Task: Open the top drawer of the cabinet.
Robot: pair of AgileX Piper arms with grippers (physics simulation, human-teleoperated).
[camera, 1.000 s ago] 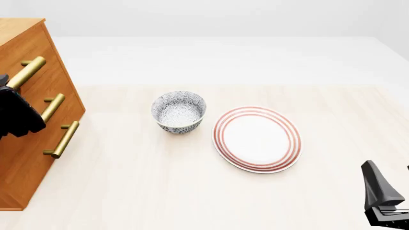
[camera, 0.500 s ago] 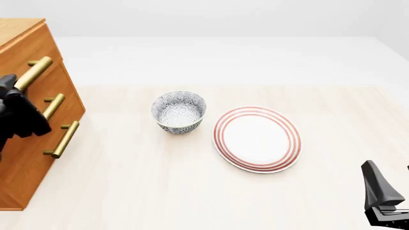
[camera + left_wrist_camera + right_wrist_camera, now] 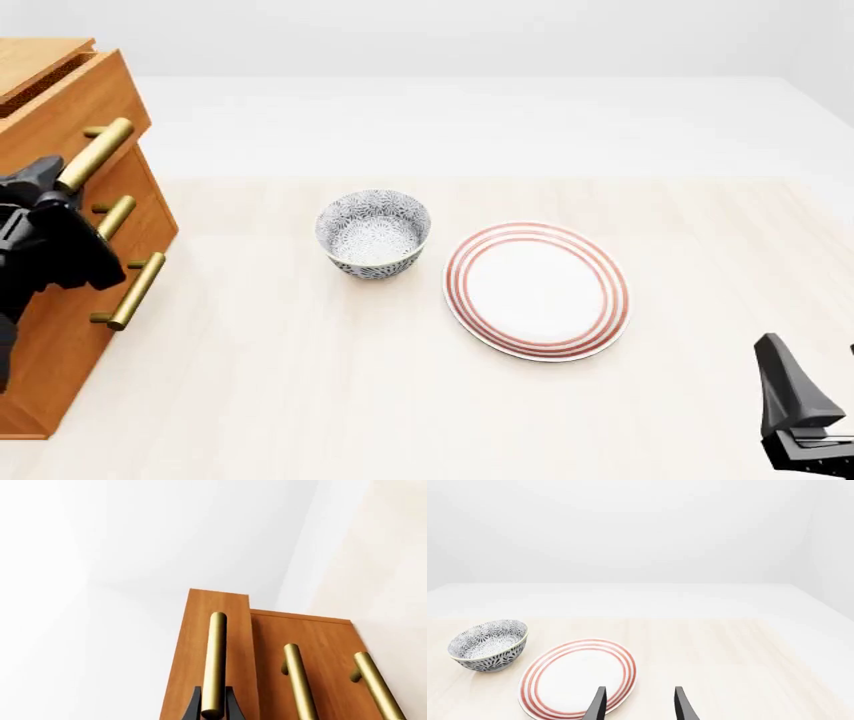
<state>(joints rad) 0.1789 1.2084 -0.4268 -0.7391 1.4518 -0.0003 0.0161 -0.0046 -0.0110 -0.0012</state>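
Note:
The cabinet [image 3: 38,345] stands at the table's left edge. Its top drawer [image 3: 60,115] sticks out a little past the two lower drawers, and a dark gap shows behind its front. My left gripper [image 3: 58,178] is shut on the lower end of the top drawer's brass handle [image 3: 96,150]. In the left wrist view the two black fingers [image 3: 193,708] clamp that handle [image 3: 215,660] on either side, and the left gripper [image 3: 213,710] sits at its near end. My right gripper [image 3: 639,706] is open and holds nothing, low at the front right [image 3: 807,350].
A patterned bowl [image 3: 374,232] and a red-ringed plate [image 3: 537,290] sit mid-table, to the right of the cabinet. The two lower drawer handles [image 3: 300,685] [image 3: 377,685] lie flush below the top one. The right gripper hovers well to the right of the plate [image 3: 579,677].
The left gripper has moved right, away from the cabinet, with the brass handle in it. The top drawer has slid out a little. The right arm has stayed still.

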